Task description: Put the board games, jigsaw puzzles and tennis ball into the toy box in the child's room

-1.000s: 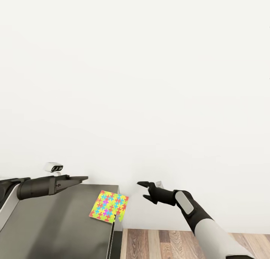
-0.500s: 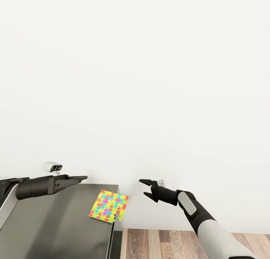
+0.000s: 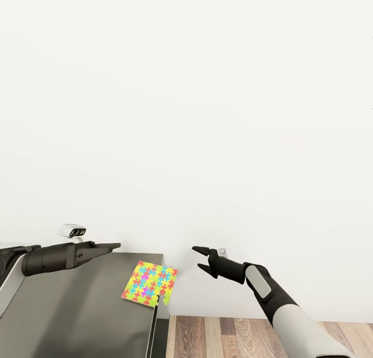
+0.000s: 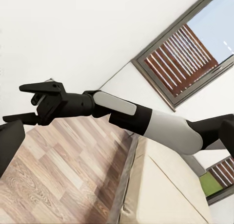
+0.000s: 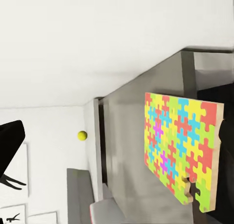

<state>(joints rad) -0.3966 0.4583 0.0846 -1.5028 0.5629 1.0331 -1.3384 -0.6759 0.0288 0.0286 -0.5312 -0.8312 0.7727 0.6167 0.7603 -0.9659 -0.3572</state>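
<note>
While the head view records only a bare white wall (image 3: 207,114), a grey surface (image 3: 77,306) at the near left and a strip of wood floor (image 3: 233,337) at the near right, the wrist views add more of the room. Head view: the jigsaw puzzle (image 3: 150,284) lies flat at the far right corner of the surface, its right edge reaching the surface's rim, with a gap in its near edge beside the corner piece. The left claw (image 3: 111,246) hovers over the far left of the surface, well apart from the puzzle; seen side-on as one dark wedge, so I cannot tell whether it is released or clenched. The right claw (image 3: 198,258) hangs past the surface's right edge, over the floor, fingers spread, grasping nothing, near the puzzle but not touching it. Left wrist view: the right claw (image 4: 17,103) again with fingers apart, plus a slatted window (image 4: 180,58) and the cream bed (image 4: 165,185), neither seen from the head. Right wrist view: the puzzle (image 5: 180,146) close up on the surface (image 5: 126,117), a tennis ball (image 5: 83,135) farther off (what it rests on is unclear), and black silhouette pictures (image 5: 9,182) on the wall. Against one second ago: the right claw sits slightly higher and its forearm a little further right. Against half a second ago: nearly no change. Puzzle and left arm hold their places throughout.
</note>
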